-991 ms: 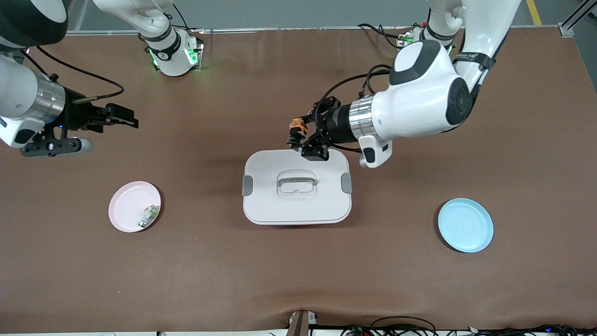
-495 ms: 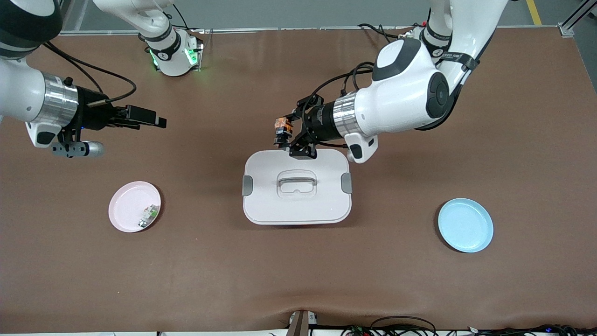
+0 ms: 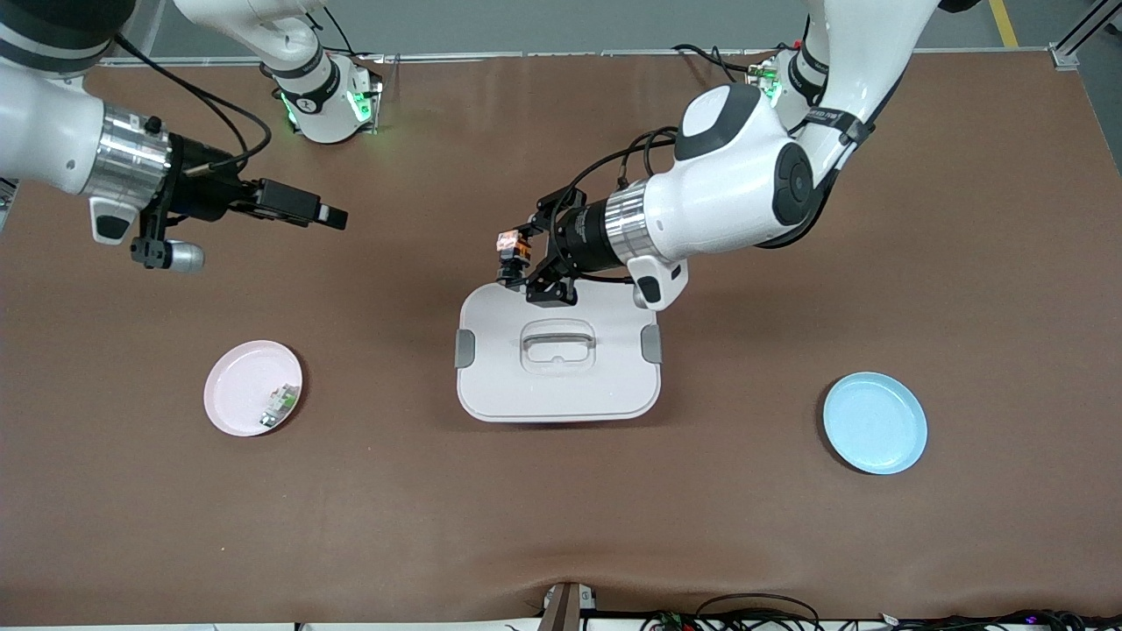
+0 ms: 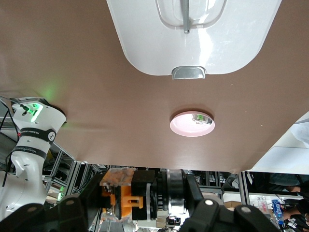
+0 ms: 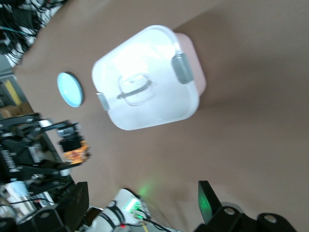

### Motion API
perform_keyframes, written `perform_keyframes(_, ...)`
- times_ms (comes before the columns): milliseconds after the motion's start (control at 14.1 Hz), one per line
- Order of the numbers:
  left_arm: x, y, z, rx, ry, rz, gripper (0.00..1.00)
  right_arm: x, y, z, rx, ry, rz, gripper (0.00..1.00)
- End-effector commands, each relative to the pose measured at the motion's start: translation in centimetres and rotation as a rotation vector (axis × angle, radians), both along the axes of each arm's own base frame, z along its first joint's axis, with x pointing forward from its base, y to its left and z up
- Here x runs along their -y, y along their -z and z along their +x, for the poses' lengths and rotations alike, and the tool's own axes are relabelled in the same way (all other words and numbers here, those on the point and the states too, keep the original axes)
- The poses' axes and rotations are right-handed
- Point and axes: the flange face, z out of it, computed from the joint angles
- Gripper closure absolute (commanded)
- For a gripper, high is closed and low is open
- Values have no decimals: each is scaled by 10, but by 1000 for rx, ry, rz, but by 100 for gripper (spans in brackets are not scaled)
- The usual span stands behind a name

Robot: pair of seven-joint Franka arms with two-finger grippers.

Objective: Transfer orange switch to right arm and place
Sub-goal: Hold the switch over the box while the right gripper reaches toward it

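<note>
The orange switch [image 3: 511, 248], a small black stub with orange parts, is held in my left gripper [image 3: 517, 261], which is shut on it in the air over the edge of the white lidded box [image 3: 557, 386] nearest the robots' bases. In the left wrist view the switch [image 4: 130, 195] sits between the dark fingers. It also shows in the right wrist view [image 5: 76, 147]. My right gripper [image 3: 329, 215] is open and empty, up over bare table toward the right arm's end, pointing toward the left gripper.
A pink plate [image 3: 237, 399] holding a small pale green-and-white part [image 3: 279, 403] lies toward the right arm's end. A light blue plate [image 3: 875, 422] lies toward the left arm's end. The box has a handle [image 3: 558, 340] and grey side clips.
My left gripper has carried the switch toward the right arm's end, along the box's edge. My right gripper has moved toward the middle of the table, closing the gap between them.
</note>
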Motion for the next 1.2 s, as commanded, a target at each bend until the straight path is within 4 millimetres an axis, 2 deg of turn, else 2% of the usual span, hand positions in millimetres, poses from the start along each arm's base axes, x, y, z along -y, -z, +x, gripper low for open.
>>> perform_keyframes(0,12,5,1,15,-20,1,100,-47,-8,-16,27,32,27,0)
perform_keyframes(142,21,11,-1,42,-27,23,100,-82,-7,-24,72,-6,19,0)
perform_keyframes(283,28,12,-3,59,-23,34,100,-102,-7,-28,104,-18,17,0)
perform_keyframes(920,37,21,-10,65,-2,57,100,-151,53,-12,165,-46,-88,0)
perform_keyframes(1132,40,22,-13,65,3,57,100,-152,65,-2,173,-15,-86,0)
